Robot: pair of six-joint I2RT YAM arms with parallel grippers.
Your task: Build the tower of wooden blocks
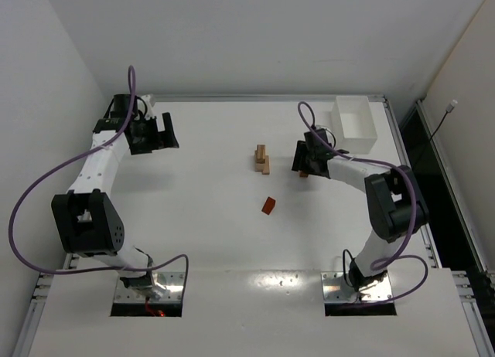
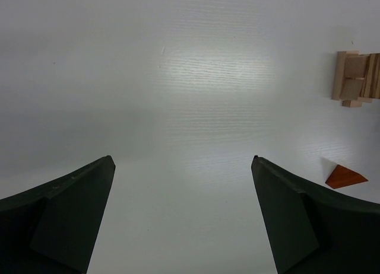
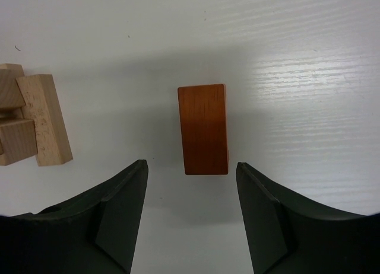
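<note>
A small cluster of tan wood blocks sits at the table's middle; it also shows in the left wrist view and the right wrist view. A reddish-brown cuboid lies flat on the table just beyond my right gripper, which is open and empty; in the top view the cuboid peeks out under that gripper. An orange wedge lies alone nearer the front, and shows in the left wrist view. My left gripper is open and empty, far left of the blocks.
A white rectangular tray stands at the back right, close behind the right arm. The table's raised metal edge runs along the back. Both arm bases are at the near edge.
</note>
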